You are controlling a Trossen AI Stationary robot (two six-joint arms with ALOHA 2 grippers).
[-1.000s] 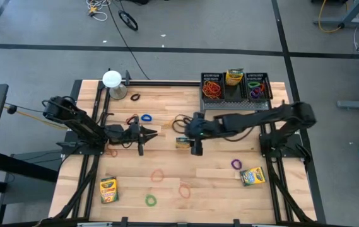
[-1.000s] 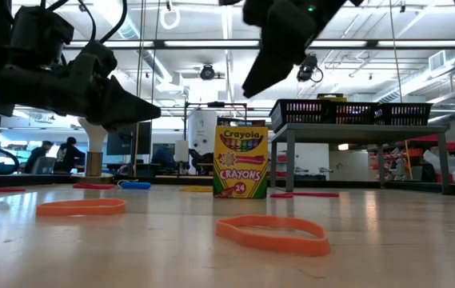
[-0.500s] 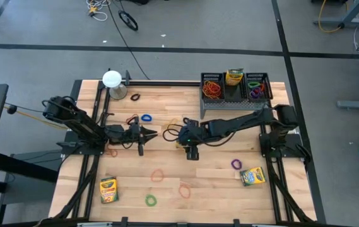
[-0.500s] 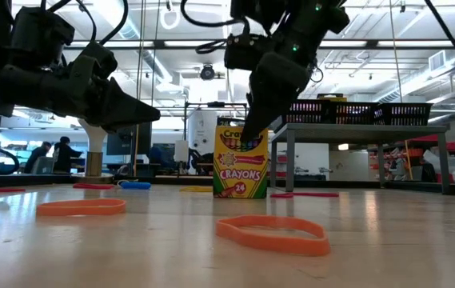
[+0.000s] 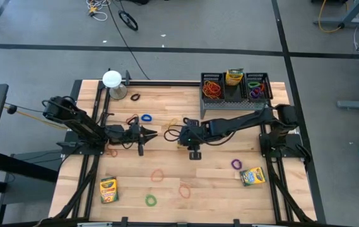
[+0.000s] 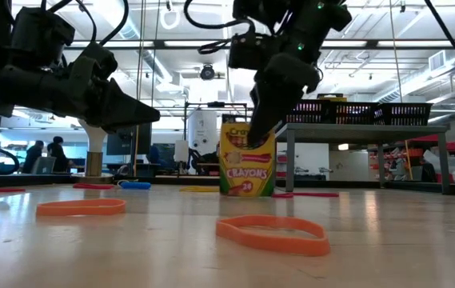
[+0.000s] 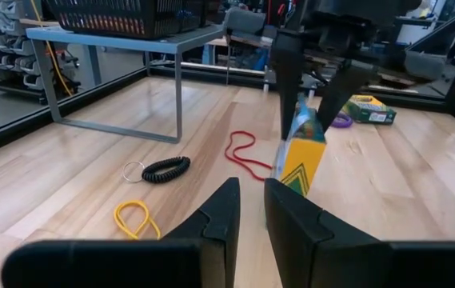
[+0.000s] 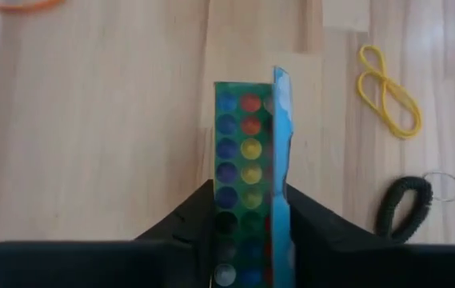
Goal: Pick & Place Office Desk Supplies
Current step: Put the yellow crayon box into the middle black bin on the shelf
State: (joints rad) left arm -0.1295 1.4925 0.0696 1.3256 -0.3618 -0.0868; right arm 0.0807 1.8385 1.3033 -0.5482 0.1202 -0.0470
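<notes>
Standing crayon box (image 6: 247,160) between right hand (image 6: 265,132) fingers, apparently gripped

Bare wood lies open behind the upright crayon box (image 5: 183,142); the left claw (image 5: 154,132) crowds its other side.

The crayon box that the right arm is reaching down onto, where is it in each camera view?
High view: crayon box mid-table, mostly under the right end effector.
Low view: centre, standing tilted, fingers at its top.
Left wrist view: right of centre, below two dark fingers.
Right wrist view: centre, between the fingers.
Shared landmark: yellow rubber band.
</notes>
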